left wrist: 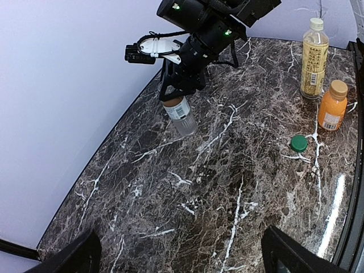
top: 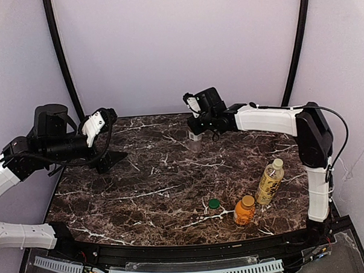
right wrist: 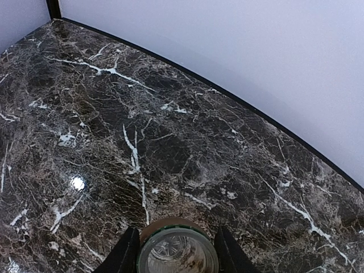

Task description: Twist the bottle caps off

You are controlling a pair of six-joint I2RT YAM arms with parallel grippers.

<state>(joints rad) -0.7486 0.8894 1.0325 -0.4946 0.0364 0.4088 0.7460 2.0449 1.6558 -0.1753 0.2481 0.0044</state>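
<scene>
— Two stand capped at lower right: the orange bottle and yellow-labelled bottle.
— And the brownish bottle?
— Upper centre, uncapped, clamped in my right gripper; left gripper gapes wide, empty.

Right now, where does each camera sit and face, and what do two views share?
Top: above and behind, looking down on the table; both arms show.
Left wrist: faces the right gripper holding the open bottle; own fingers show.
Right wrist: looks down into that bottle, between own fingers.
Top and left wrist share the green cap.
</scene>
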